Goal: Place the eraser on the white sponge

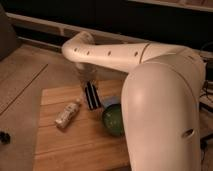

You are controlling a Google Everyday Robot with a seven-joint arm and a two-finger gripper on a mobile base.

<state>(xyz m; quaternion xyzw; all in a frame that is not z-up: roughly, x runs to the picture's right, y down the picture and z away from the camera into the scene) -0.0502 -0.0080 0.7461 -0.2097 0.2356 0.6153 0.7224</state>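
The robot's bulky white arm (150,100) rose from the lower right of the frame, reached across to a bend at the upper left, then dropped its wrist straight down toward the middle of the light wooden slatted surface (75,150). The gripper (88,86) hung left of centre, closed, its black fingers with pale lengthwise stripes (91,97) pointing nearly straight down. The fingers were between a pale plastic bottle lying on its side (67,114) at lower left and a round green bowl (114,121) at lower right.
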